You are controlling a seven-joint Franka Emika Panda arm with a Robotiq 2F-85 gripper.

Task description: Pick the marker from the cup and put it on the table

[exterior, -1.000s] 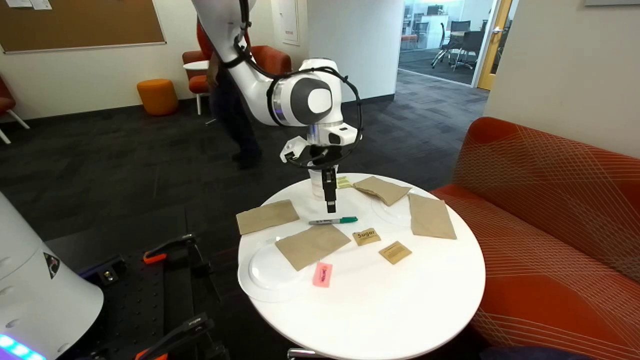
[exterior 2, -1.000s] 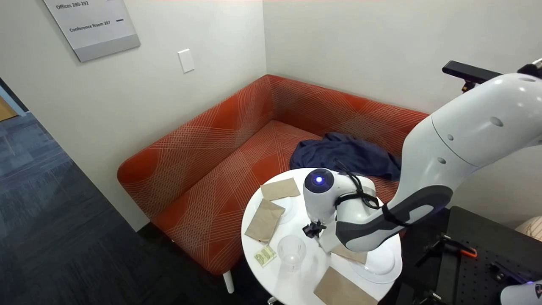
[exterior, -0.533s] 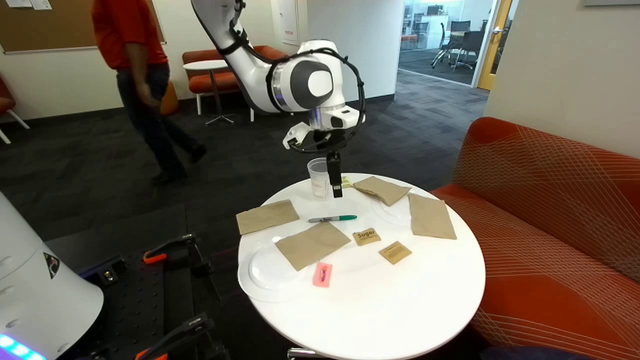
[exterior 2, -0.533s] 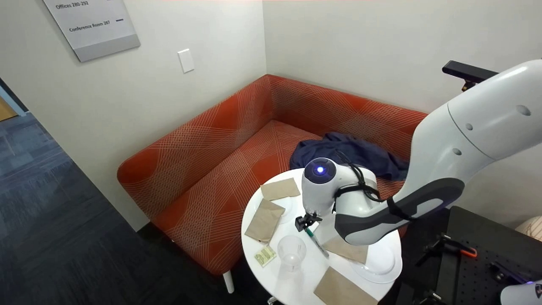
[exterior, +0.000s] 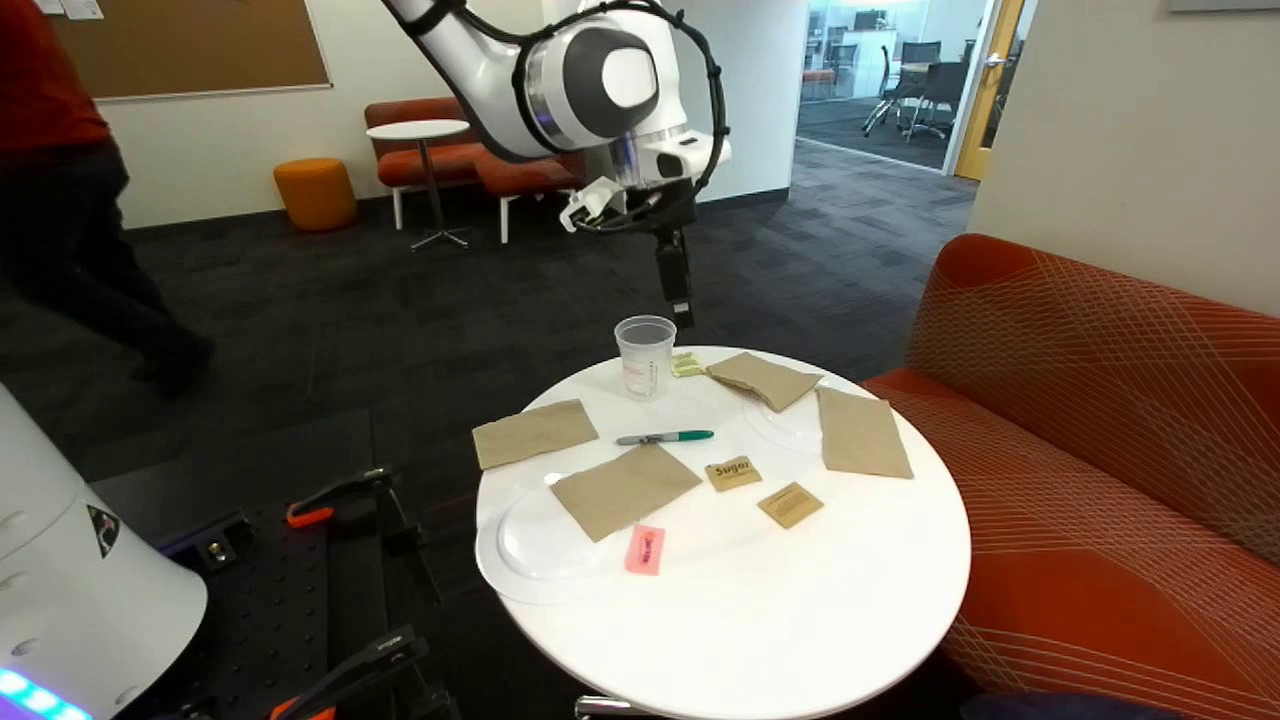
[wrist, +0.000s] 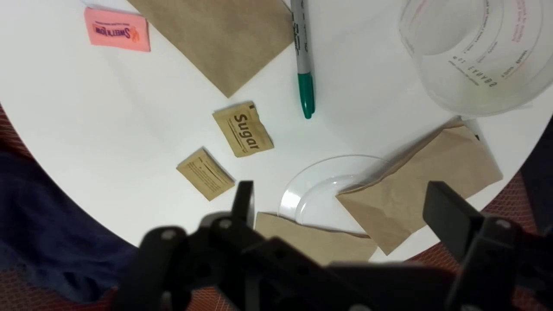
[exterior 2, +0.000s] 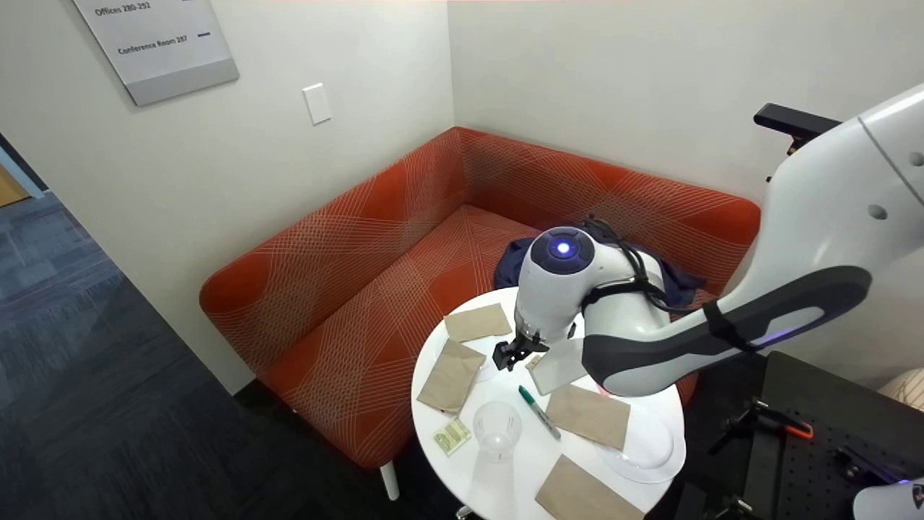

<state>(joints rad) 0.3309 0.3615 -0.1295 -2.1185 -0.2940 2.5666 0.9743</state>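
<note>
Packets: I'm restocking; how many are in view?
4: green packet by the cup, Sugar packet near the marker, another brown packet beside that, pink packet near a plate; papers may hide others.

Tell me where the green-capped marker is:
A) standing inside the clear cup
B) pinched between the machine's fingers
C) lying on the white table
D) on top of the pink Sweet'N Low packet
C: the green-capped marker lies flat on the white table, outside the clear cup, and in the wrist view the fingers are spread apart with nothing held between them.
</note>
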